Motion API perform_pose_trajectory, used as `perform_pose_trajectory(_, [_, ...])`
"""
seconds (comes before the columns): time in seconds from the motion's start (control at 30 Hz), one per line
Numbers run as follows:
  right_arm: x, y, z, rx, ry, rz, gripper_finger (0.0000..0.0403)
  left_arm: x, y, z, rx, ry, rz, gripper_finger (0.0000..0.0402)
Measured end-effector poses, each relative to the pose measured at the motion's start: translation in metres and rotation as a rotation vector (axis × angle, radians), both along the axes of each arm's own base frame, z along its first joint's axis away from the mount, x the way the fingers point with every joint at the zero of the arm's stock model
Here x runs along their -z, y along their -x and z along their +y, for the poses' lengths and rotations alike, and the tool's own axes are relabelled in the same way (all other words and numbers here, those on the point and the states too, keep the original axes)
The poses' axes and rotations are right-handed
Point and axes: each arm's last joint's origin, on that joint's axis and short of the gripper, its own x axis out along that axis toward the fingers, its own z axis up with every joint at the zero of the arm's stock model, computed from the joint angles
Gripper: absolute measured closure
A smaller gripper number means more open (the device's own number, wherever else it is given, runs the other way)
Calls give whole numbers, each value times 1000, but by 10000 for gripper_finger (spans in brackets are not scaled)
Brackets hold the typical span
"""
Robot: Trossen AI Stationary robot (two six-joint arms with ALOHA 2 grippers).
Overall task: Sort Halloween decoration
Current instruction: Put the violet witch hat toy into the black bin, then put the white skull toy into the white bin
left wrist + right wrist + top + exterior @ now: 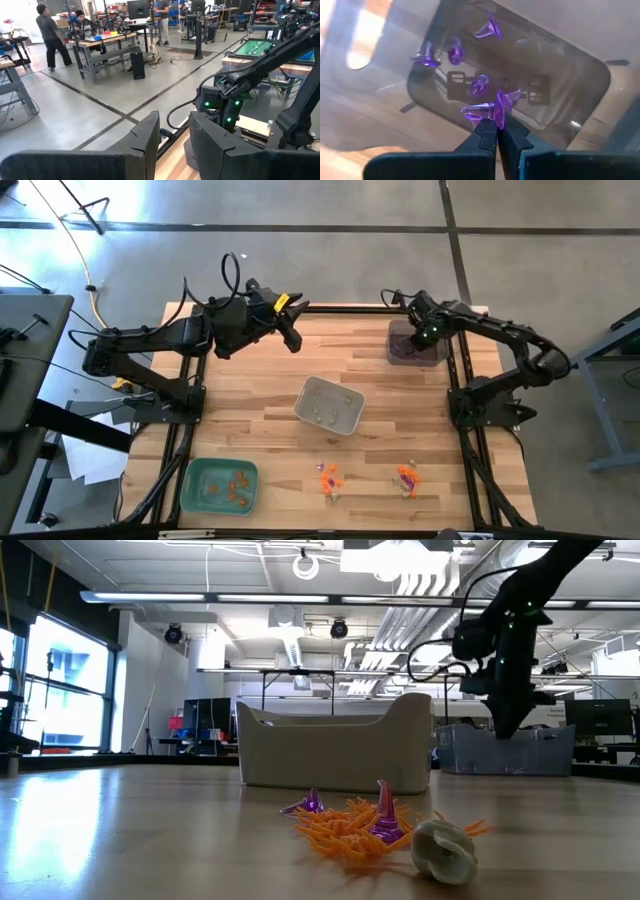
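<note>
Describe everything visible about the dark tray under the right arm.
The dark tray is a translucent smoky-grey rectangular bin with rounded corners, plastic by its look, standing upright on the wooden table at its far right corner. Several purple trinkets lie scattered on its floor. The right pincer hangs directly over it, shut on a purple witch-hat trinket. In the low view the tray stands behind the pale beige tray. No lid is visible.
</note>
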Motion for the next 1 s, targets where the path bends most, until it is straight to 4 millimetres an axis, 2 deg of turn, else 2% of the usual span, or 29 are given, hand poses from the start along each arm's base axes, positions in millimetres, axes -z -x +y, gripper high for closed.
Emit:
perform_pose_trajectory(0.27, [18,9,2,33,-13,6,403,0,0,0,-1,14,-11,307])
perform_pose_trajectory(0.6, [19,8,1,-1,9,-3,397,0,0,0,2,35,-28,307])
perform_pose_trajectory(0.7, [19,9,2,-18,1,7,375,0,0,0,2,35,-28,307])
perform_pose_trajectory(0.9, [19,11,6,-17,-35,34,308,0,0,0,1,35,-27,307])
perform_pose_trajectory(1.0, [11,12,6,-34,-69,58,283,0,0,0,-7,34,-25,307])
